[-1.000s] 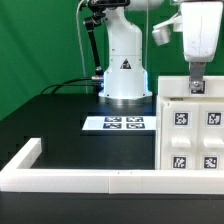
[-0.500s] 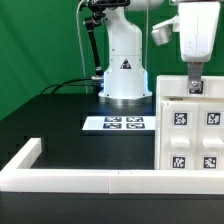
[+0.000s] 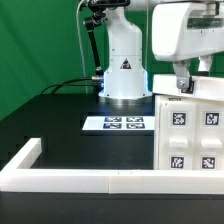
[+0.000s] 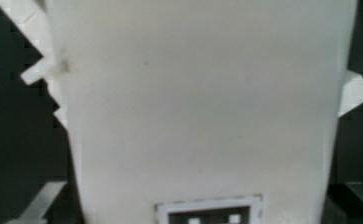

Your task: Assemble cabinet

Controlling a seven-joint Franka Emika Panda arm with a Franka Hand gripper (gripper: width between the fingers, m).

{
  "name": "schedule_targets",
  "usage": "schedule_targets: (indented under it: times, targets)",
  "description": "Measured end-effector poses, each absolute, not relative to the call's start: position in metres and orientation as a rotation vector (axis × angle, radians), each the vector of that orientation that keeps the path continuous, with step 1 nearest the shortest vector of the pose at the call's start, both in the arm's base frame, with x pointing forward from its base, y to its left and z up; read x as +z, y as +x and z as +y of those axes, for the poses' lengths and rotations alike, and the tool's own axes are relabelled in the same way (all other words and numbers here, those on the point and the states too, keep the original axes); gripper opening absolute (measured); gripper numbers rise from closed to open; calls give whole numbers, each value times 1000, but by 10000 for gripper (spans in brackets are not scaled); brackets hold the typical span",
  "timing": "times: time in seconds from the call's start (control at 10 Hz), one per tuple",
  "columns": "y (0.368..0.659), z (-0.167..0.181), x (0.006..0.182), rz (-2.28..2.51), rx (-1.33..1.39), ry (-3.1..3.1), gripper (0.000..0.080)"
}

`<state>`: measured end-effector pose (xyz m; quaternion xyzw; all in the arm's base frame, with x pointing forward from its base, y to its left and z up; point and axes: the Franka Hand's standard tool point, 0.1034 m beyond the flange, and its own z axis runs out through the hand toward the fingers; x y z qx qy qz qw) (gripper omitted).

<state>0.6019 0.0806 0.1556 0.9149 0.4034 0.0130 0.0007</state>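
**A:** On the exterior view's right we've got the cabinet [image 3: 192,135], a big white box sitting on the black table [image 3: 60,125]. Its front face carries square black-and-white tags, and it runs out past the frame's right edge. Its near bottom edge sits right against the rim bar [image 3: 85,180], which runs along the front and turns a corner on the exterior view's left.

**B:** How much room around it?

**A:** Plenty on the left: bare black table between the rim bar's corner and the cabinet. The marker board [image 3: 115,124] lies flat in the middle, just beside the cabinet's left edge, with the arm's base [image 3: 124,65] behind it.

**B:** And the gripper?

**A:** The gripper [image 3: 182,84] hangs right at the cabinet's top edge, near its back left corner. The fingers stand wide apart, and they've got hold of the cabinet's white top piece. In the wrist view, that piece fills the frame with plain white surface, one tag at the edge, black table either side.
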Motion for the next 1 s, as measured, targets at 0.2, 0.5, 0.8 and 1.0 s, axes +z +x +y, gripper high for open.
schedule_targets:
  times: [0.2,0.5,0.8,1.0]
  targets:
    - [602,81,155,981,42,2986,557]
    - [604,82,156,636,70,3080,557]
    - [607,84,156,329,104,3131,557]
    - [607,84,156,134,103,3150,557]
